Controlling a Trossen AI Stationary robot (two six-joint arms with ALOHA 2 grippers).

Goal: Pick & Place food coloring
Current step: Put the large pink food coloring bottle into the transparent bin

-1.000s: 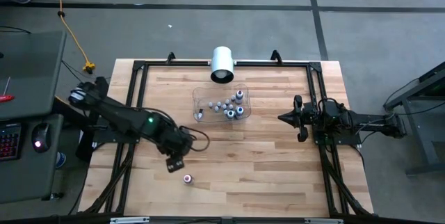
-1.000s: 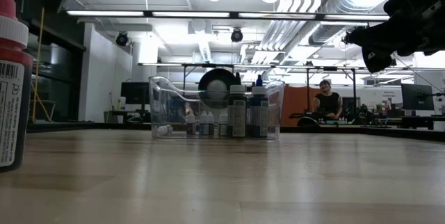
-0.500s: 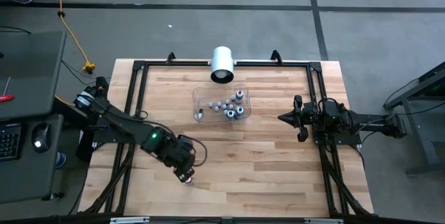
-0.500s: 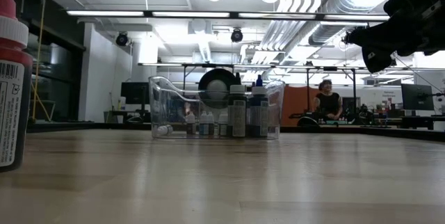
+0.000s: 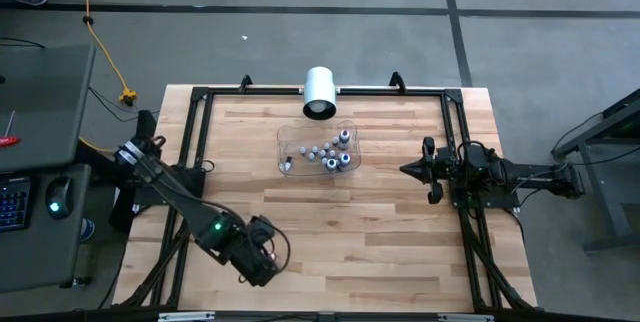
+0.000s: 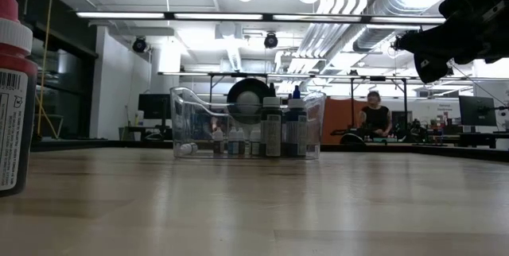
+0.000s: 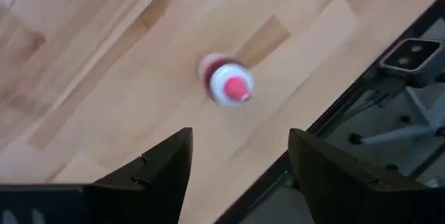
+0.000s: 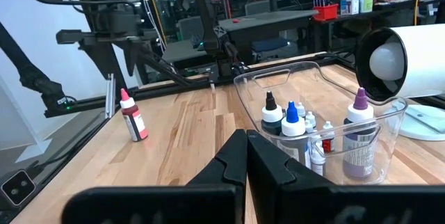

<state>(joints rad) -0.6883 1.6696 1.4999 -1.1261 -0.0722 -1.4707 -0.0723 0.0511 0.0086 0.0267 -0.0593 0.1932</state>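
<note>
One food coloring bottle (image 7: 226, 85), red with a white collar and red cap, stands upright by its base on the wooden table near the front edge; it also shows in the right wrist view (image 8: 132, 116) and at the low view's left edge (image 6: 12, 89). My left gripper (image 7: 240, 158) hangs open above it, pointing steeply down, and hides it in the high view (image 5: 266, 262). Several more food coloring bottles (image 5: 330, 154) stand in the clear tray (image 5: 290, 142). My right gripper (image 5: 410, 170) waits shut at the table's right side.
A large white cylinder (image 5: 320, 92) lies at the far edge behind the tray. Black frame rails (image 5: 195, 142) run along the table's edges. Bare wood lies between the tray and the red bottle. A person (image 6: 374, 117) sits in the room beyond.
My left gripper has swung toward the table's near edge and come over the red bottle, rolling about its own axis as it went. Its fingers have stayed open. The bottle has kept its place.
</note>
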